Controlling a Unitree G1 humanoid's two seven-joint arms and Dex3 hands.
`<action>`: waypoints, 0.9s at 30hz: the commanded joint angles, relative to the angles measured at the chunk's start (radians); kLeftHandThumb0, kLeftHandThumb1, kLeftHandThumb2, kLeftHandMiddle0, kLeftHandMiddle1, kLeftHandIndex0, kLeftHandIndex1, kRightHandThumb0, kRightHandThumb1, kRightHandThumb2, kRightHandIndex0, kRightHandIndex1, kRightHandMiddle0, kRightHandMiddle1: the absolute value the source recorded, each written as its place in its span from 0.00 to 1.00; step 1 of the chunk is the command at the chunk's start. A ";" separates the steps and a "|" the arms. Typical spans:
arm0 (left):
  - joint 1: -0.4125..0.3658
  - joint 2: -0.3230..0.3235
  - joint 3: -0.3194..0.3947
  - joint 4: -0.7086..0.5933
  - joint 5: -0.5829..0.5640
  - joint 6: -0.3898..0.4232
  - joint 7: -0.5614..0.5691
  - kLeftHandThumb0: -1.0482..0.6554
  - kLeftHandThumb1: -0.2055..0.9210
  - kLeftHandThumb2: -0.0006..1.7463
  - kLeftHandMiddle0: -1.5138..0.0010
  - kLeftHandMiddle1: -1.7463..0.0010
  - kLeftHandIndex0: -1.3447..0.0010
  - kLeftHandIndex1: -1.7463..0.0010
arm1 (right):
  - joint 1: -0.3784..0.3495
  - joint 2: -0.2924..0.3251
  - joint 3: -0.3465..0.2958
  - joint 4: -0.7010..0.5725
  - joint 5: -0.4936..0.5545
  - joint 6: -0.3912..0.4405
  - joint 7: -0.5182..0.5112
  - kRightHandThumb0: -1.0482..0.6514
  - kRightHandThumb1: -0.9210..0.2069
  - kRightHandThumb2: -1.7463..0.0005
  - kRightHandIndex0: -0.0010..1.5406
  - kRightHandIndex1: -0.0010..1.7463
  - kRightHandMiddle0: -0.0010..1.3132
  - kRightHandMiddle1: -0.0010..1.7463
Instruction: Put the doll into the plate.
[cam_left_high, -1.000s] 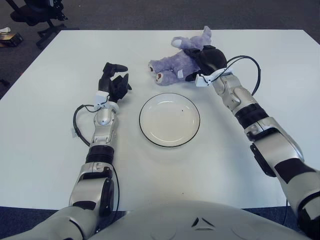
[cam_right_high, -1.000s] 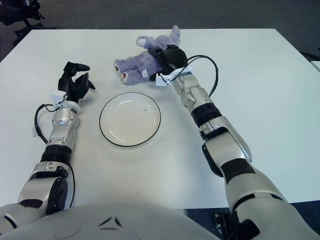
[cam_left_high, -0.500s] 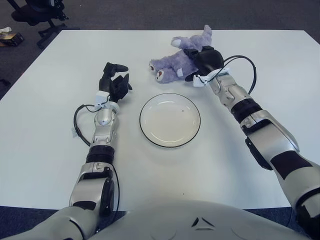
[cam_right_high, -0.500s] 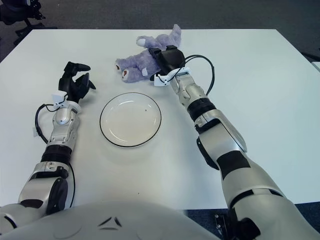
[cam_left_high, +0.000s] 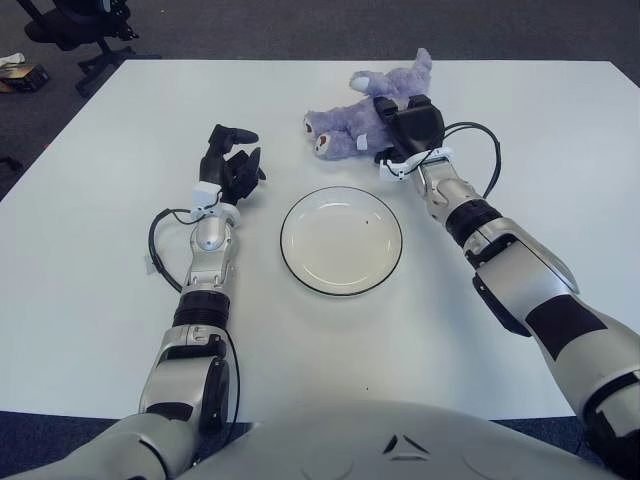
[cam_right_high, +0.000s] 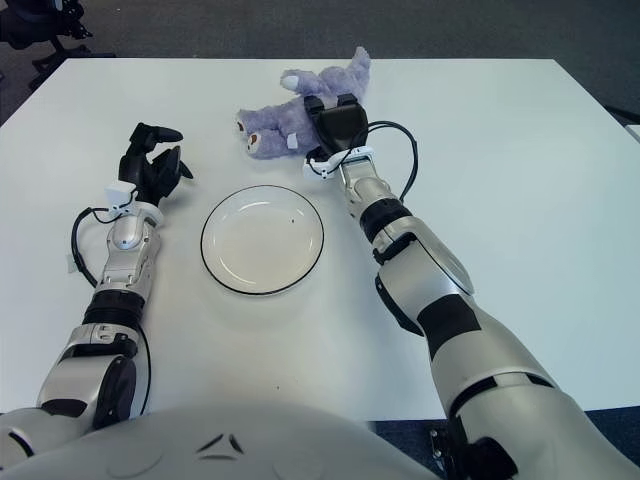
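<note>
One second back your right hand (cam_left_high: 408, 125) sat further right; it had laid its open fingers against the doll (cam_left_high: 352, 122) and nudged it farther, beyond the plate (cam_left_high: 341, 240), while your left hand (cam_left_high: 228, 168), loosely curled, held nothing

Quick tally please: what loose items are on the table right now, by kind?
Plush doll: 1, purple, under the right robot hand
Plate: 1, white with a dark rim, nothing in it
Total: 2
Left robot hand shows left of the plate.

Bare table (cam_left_high: 470, 330) lies between doll (cam_left_high: 350, 125) and plate (cam_left_high: 341, 240).
</note>
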 joint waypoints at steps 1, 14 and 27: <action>0.087 -0.025 -0.004 0.035 0.000 -0.003 0.007 0.41 1.00 0.20 0.42 0.00 0.71 0.11 | 0.028 -0.001 0.019 0.048 -0.007 0.003 -0.018 0.60 0.01 0.96 0.17 0.65 0.49 0.29; 0.087 -0.025 -0.004 0.037 0.001 -0.009 0.008 0.41 1.00 0.20 0.42 0.00 0.71 0.11 | 0.028 -0.046 0.089 0.071 -0.045 -0.084 -0.173 0.62 0.00 0.87 0.28 0.81 0.39 0.73; 0.088 -0.025 -0.005 0.034 0.005 -0.011 0.010 0.41 1.00 0.20 0.42 0.00 0.71 0.11 | 0.025 -0.068 0.118 0.076 -0.044 -0.159 -0.248 0.62 0.31 0.48 0.32 0.96 0.30 0.87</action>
